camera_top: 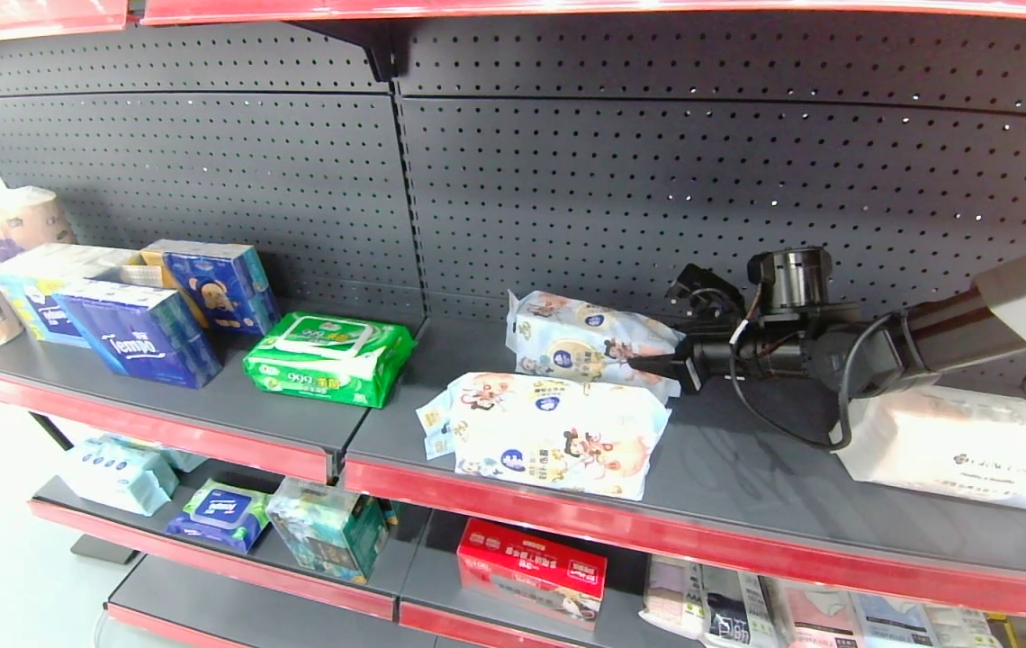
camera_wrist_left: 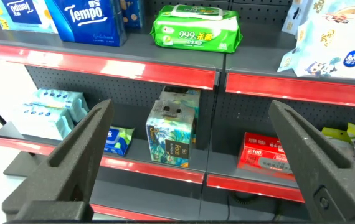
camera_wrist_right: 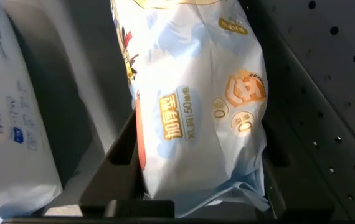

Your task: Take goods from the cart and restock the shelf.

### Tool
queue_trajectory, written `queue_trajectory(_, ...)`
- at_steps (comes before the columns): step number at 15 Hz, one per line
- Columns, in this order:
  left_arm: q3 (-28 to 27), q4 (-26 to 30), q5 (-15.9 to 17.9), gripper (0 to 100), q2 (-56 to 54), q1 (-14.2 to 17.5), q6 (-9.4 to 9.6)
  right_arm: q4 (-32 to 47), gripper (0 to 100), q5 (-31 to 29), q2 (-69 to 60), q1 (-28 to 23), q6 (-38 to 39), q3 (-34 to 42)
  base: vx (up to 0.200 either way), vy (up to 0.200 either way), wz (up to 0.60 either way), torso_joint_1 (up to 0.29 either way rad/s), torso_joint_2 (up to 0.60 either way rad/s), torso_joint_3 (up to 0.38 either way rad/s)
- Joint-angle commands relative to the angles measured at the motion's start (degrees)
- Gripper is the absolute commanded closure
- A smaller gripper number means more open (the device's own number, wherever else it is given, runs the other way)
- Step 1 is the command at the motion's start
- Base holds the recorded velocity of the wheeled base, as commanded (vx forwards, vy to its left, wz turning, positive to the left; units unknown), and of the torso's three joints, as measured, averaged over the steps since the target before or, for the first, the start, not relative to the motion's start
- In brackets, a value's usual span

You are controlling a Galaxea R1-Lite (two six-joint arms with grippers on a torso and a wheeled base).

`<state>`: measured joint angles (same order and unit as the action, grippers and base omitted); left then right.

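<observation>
Right gripper is over mid shelf, toward the rear by the pegboard back. Jaws closed on either side of rear wipes pack. Pack lies flat on the shelf board, just behind front wipes pack w/ same print; touching or just apart, can't tell. Left gripper is low, facing the lower shelves; jaws wide apart, nothing betw. them.

Progress (judgement): one matching pack already sits at the front. Rear pack is down on the shelf but not yet let go, so placement is near its end; release + withdraw are left. Bare board shows betw. green wipes pack and white pack at R end, so more stock would fit. Remaining cart load: unknown.
</observation>
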<state>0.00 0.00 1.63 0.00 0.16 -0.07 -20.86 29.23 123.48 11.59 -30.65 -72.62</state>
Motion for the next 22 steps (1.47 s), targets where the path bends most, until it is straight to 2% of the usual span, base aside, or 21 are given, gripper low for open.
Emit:
queue_trajectory(1, 0.0, 0.0, 0.0, 0, 0.0, 0.0, -0.01, -0.1, 100, 0.6, -0.7, -0.3, 0.1, 0.5, 0.0, 0.0, 0.0, 0.0, 0.0, 0.0)
queue_trajectory(3, 0.0, 0.0, 0.0, 0, 0.0, 0.0, -0.01, -0.1, 100, 2.8, -1.0, -0.8, 0.1, 0.6, 0.0, 0.0, 0.0, 0.0, 0.0, 0.0)
queue_trajectory(10, 0.0, 0.0, 0.0, 0, 0.0, 0.0, -0.01, -0.1, 100, 5.0, -1.2, -1.6, 0.1, 3.2, 0.0, 0.0, 0.0, 0.0, 0.0, 0.0)
queue_trajectory(12, 0.0, 0.0, -0.1, 0, 0.0, 0.0, -0.01, -0.1, 100, 8.1, -0.8, -1.7, 0.0, 3.2, 0.0, 0.0, 0.0, 0.0, 0.0, 0.0)
queue_trajectory(22, 0.0, 0.0, 0.0, 0, 0.0, 0.0, -0.01, -0.1, 100, 8.6, -0.2, -1.1, -0.4, 1.8, 0.0, 0.0, 0.0, 0.0, 0.0, 0.0)
